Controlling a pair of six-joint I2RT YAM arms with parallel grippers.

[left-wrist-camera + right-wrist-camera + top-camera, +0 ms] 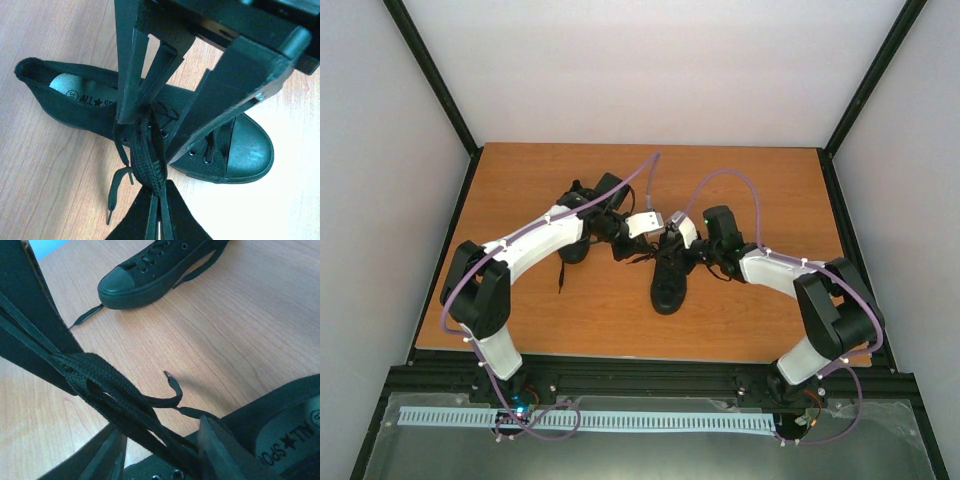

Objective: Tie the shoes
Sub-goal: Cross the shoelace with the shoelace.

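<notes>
On the table (750, 180), the middle sneaker (668, 285) lies centrally, the other sneaker (574, 248) sits to its left beneath the left arm (535, 240), and the left gripper (158, 210) and right gripper (160, 440) meet over the middle sneaker's laces (100, 372).

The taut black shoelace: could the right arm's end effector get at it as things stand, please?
Probably yes: the right end effector stands open over the black canvas sneaker, and the thin black shoelace, held taut by the shut left end effector, runs between its jaws, nothing blocking.

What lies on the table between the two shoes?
In the right wrist view, bare table separates the far shoe from the near shoe, except loose lace ends.
</notes>
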